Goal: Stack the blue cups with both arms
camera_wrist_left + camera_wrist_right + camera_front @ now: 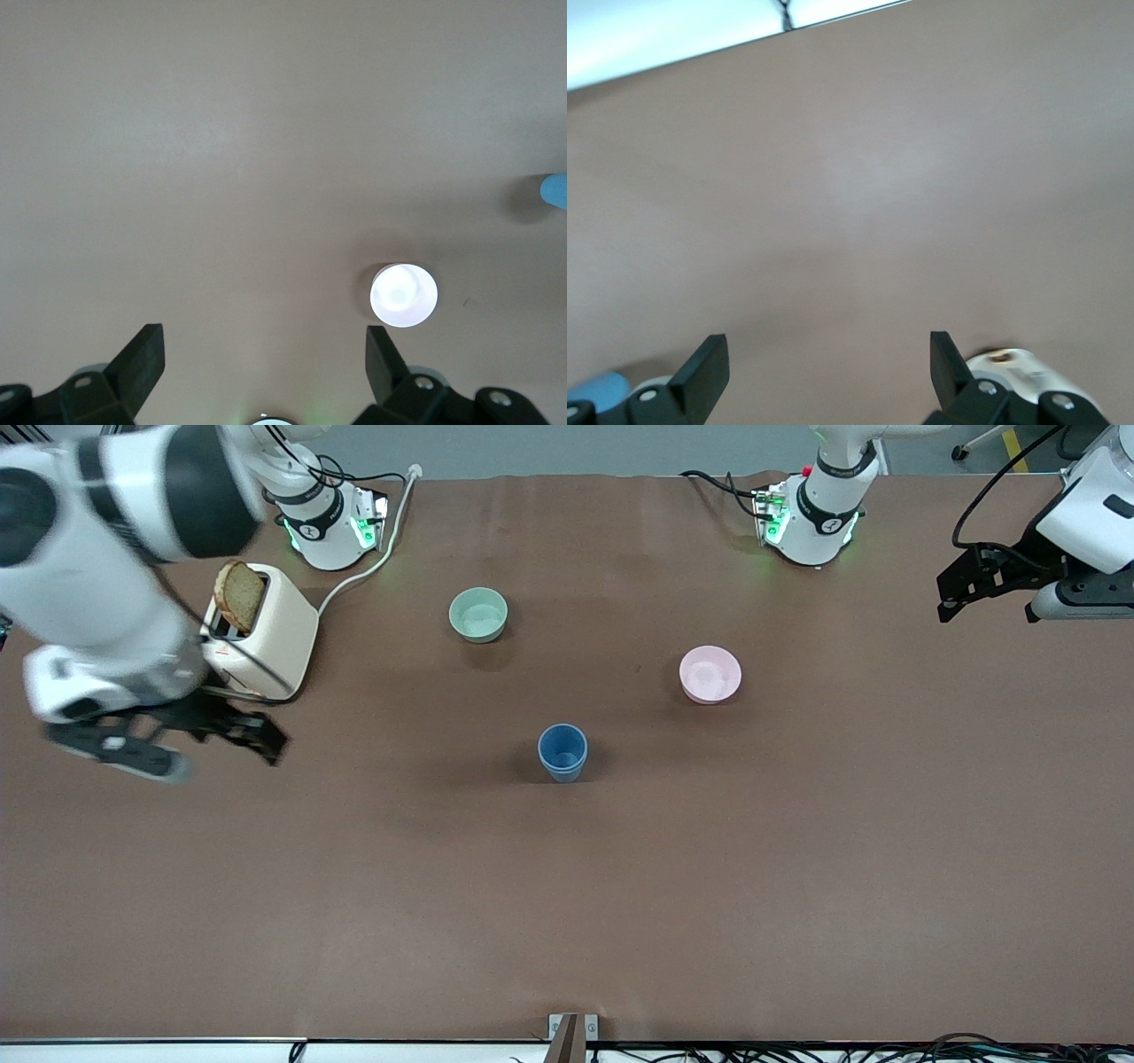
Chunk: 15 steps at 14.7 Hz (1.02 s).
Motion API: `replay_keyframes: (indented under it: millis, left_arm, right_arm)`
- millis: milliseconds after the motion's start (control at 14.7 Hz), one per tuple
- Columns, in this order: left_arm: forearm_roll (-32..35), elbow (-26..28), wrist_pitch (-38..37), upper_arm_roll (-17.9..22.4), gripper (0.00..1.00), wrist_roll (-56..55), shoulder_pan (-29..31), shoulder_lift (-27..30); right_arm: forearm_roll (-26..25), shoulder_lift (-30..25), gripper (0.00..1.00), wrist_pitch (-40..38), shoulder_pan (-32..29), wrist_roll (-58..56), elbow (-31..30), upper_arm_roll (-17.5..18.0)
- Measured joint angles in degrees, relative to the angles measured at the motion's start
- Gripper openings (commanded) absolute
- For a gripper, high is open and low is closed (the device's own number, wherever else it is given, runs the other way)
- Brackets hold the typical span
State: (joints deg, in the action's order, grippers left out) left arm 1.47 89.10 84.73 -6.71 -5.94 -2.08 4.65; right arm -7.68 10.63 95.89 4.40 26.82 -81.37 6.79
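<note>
The blue cups (563, 752) stand upright in the middle of the table, one nested inside the other, with two rims showing. An edge of them shows in the left wrist view (555, 190) and in the right wrist view (598, 390). My right gripper (226, 755) is open and empty, in the air beside the toaster at the right arm's end of the table. In its wrist view (829, 359) only bare table lies between the fingers. My left gripper (988, 611) is open and empty, in the air at the left arm's end; its wrist view (264, 354) shows mostly bare table.
A cream toaster (270, 633) with a slice of bread (239, 595) stands near the right arm's base, its cable running toward the base. A pale green bowl (478, 615) and a pink bowl (710, 674) sit farther from the front camera than the cups. The pink bowl shows in the left wrist view (403, 295).
</note>
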Motion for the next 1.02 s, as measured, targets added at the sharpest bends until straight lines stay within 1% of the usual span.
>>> replay_keyframes:
  millis: [205,273,477,614,682,1023]
  left_arm:
    - [-0.27,0.0,0.0,-0.03,1.0,0.0,-0.02,-0.02]
    - [-0.33,0.0,0.0,-0.04,1.0,0.0,-0.02,-0.03]
    - [-0.35,0.0,0.0,-0.05,1.0,0.0,-0.02,-0.05]
    - [-0.35,0.0,0.0,-0.06,1.0,0.0,-0.02,-0.06]
    - [-0.35,0.0,0.0,-0.05,1.0,0.0,-0.02,-0.07]
    - [-0.35,0.0,0.0,0.0,1.0,0.0,-0.01,-0.07]
  right_arm:
    - [3.72,-3.31,1.0,-6.09,-7.9,-13.36,-0.05,-0.29]
    - [4.33,-4.33,1.0,-8.25,-9.3,-16.76,-0.11,-1.31]
    - [7.05,-6.96,0.99,-11.21,-9.13,-23.56,-1.56,-7.8]
    - [7.73,-8.35,1.0,-10.52,-9.15,-27.58,-3.72,-10.54]
    - [7.84,-8.7,1.0,-10.22,-9.14,-28.45,-4.37,-11.08]
    - [7.97,-8.97,1.0,-9.79,-8.06,-28.8,-4.82,-11.08]
